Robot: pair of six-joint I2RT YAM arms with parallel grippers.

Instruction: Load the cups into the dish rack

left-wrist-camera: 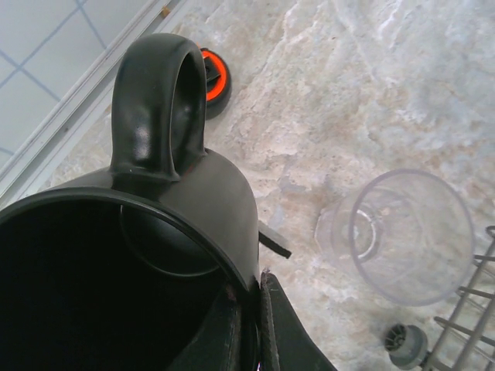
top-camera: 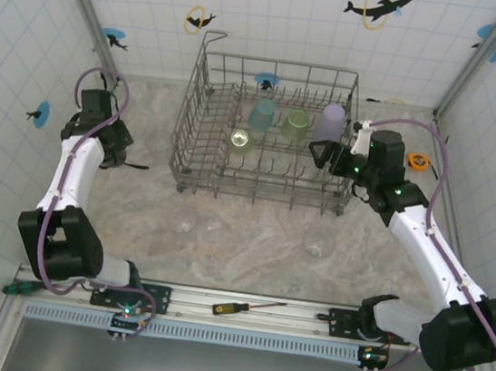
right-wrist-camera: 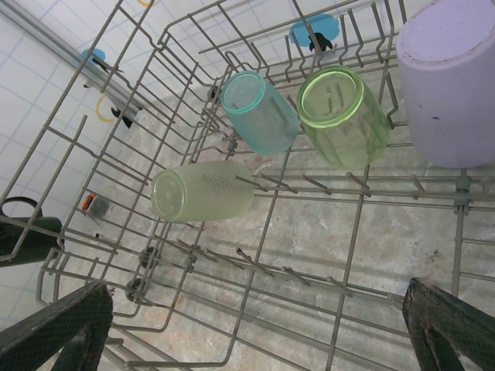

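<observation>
Marble tabletop (top-camera: 250,241) | dish rack (top-camera: 266,186): teal cup (top-camera: 263,114), green cups (top-camera: 296,123), lavender cup (top-camera: 331,121)

The black mug (left-wrist-camera: 186,185) and lavender cup (right-wrist-camera: 452,85) run past picture edges.

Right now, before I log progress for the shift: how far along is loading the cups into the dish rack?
Done: the teal cup, two pale green cups and the lavender cup sit in the dish rack. In hand: the left gripper is shut on the black mug; the right gripper hangs open by the rack. Left: the mug, plus at least two clear glasses on the table.
</observation>
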